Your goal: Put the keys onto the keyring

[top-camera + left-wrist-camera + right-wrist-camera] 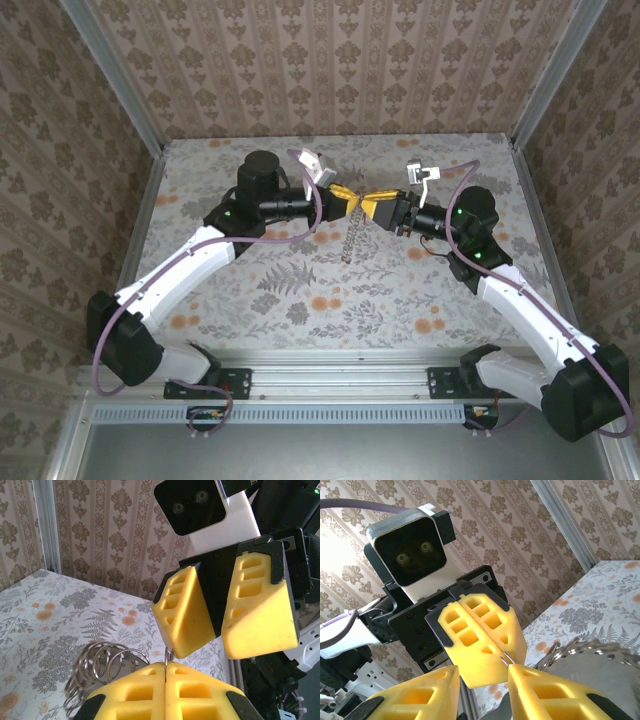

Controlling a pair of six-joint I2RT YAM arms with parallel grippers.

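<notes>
- The left gripper (166,672) has its jaws pressed together on the keyring (166,656); only a thin sliver of its wire stands out of the seam at the tips
- Beside the left gripper and lower than it hangs a bunch of silvery rings (102,667), seemingly strung from the pinched wire; it dangles clear of the flower-patterned counter (60,610), which lies well below the left gripper
- The right gripper (220,647) faces the left gripper tip to tip and very near, its jaws spread with nothing between them, one jaw just beside the wire
- Handling, as a judgement: the keyring is thin, stiff metal, light and smooth, so it is likely slippery against the foam; a hoop held at one spot can pivot in the pinch, and the hanging bunch would tug it downward from the left gripper
- Best hold, I judge: flat across the wire, close to the left gripper's pinch, so the hoop cannot swing, leaving a free stretch of wire on the side away from the left gripper for a key to slide on
- It does not look fragile; a firm squeeze should do no harm
- Writing: no brand, label or lettering can be read on the left gripper, nor on the camera housing behind the jaws facing it
</notes>
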